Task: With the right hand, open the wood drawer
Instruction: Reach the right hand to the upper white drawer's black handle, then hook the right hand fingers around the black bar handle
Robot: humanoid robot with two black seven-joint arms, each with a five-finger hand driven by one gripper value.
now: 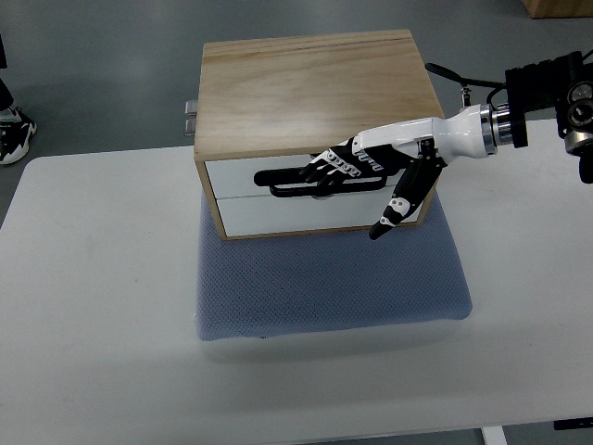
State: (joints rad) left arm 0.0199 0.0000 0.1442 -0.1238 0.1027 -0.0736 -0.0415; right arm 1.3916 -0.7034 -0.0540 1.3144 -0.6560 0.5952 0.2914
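**Right hand at the drawer front**

Top view: A wooden drawer box (315,102) sits in the upper centre of the frame on a blue-grey foam mat (334,278), which lies on a white table (93,324). The box has two white drawer fronts stacked one above the other; the upper drawer (241,174) carries a black handle (283,185) across its face. The right hand (357,171) reaches in from the upper right of the frame and lies across the upper drawer front, its fingers (324,165) extended leftward along the handle and touching it. Whether they hook around the handle cannot be told. The thumb (394,209) hangs down over the lower drawer (278,215). Both drawers look flush with the box. At the left edge of the frame, a person's shoe (14,134) stands on the floor.
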